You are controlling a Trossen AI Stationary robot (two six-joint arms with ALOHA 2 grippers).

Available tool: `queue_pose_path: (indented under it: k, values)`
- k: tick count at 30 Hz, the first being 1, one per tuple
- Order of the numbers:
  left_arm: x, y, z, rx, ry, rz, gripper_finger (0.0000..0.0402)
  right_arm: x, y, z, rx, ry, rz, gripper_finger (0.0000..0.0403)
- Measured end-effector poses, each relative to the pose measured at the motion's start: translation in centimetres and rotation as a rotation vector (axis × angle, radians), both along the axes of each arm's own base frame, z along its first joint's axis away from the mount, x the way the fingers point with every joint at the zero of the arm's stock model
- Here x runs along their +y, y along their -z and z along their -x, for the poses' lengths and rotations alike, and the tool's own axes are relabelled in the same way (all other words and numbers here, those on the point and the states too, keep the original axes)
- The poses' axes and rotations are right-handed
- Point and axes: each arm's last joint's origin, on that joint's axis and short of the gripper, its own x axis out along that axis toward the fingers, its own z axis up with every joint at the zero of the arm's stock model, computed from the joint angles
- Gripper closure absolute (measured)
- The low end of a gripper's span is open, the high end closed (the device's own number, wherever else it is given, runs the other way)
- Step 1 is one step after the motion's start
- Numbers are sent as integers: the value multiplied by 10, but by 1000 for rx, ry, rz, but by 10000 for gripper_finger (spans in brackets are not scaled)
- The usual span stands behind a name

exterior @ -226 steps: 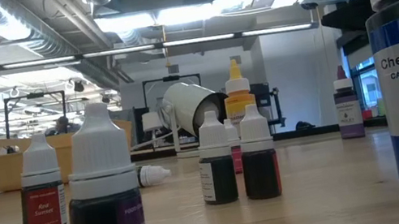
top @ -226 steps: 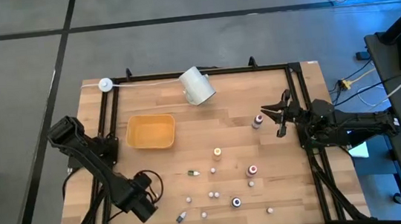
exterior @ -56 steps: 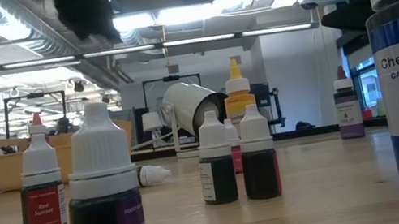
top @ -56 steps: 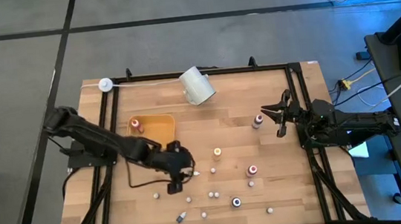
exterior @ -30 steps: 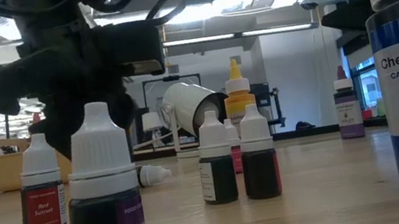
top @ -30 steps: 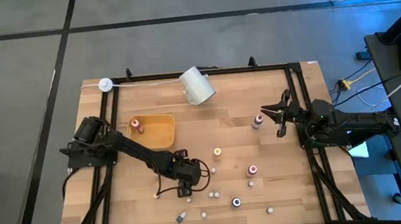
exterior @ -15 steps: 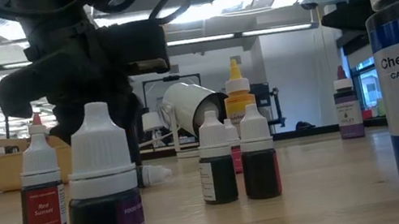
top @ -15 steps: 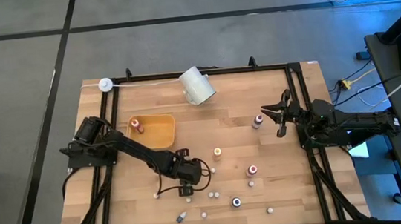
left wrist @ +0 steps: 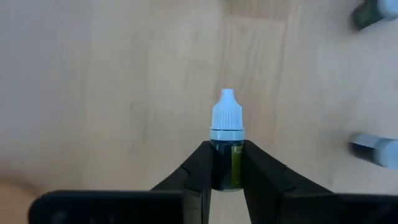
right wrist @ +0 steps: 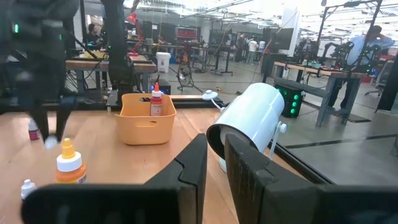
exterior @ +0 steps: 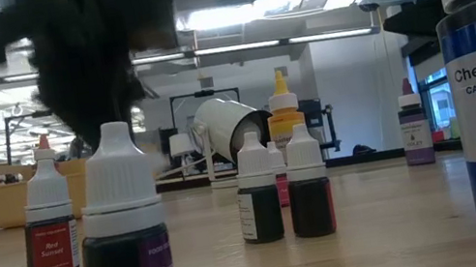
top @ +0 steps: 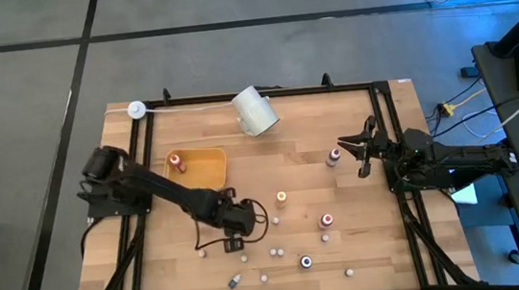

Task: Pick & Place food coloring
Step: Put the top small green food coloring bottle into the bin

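— Nearest first?
— Left claw [left wrist: 227, 180], clamped on a small dropper bottle [left wrist: 225, 149]: dark greenish body pinched between the two fingers [left wrist: 200, 171], white cap poking clear beyond the tips. Seen from above, at about 7 o'clock from the counter's [top: 387, 257] middle, among the loose bottles.

— Good hold?
— Looks sound. Taken at the body, below the cap's collar, square across. Probably very light, stiff plastic with a smooth label, so likely slippery; round too, apt to twist if squeezed off-centre. Best not taken by the tapered cap, prone to squirt out there.

— Fragile?
— Hardly, by the look. Mild pressure probably enough; too much might flex the wall. Easily toppled neighbours close by: one white-capped bottle [top: 274, 221] just at 3 o'clock of the claw.

— Further out?
— Yellow tray [top: 196, 168] at 11 o'clock from the claw, one red-capped bottle [top: 175, 161] already standing inside. Presumably the drop spot.

— And beyond?
— White lamp at the counter's 12 o'clock edge. Right claw [top: 360, 147] waiting at 3 o'clock, fingers slightly apart on nothing, a purple bottle [top: 334, 156] just beside.

— Rest of the bottles?
— Scattered from the middle toward 5 and 6 o'clock, well apart from the tray.
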Motion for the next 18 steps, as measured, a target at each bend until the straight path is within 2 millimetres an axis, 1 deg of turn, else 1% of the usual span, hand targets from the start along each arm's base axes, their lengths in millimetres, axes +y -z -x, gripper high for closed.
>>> queue_pose_path:
  k: [2,5,9,11,14,18]
  values:
    - [5,-19,7,-25,-62,-25,340,0,0,0,0,0,0,341]
    - [19,-46,24,-69,-236,-137,339,0,0,0,-1,0,0,341]
    - [37,-67,50,-69,-437,-228,339,0,0,0,0,0,-1,341]
    - [45,-72,57,-56,-502,-253,339,0,0,0,0,0,0,341]
    - [56,-72,60,-17,-548,-279,339,0,0,0,0,0,0,341]
    - [70,-66,54,38,-547,-313,339,0,0,0,-1,0,-2,341]
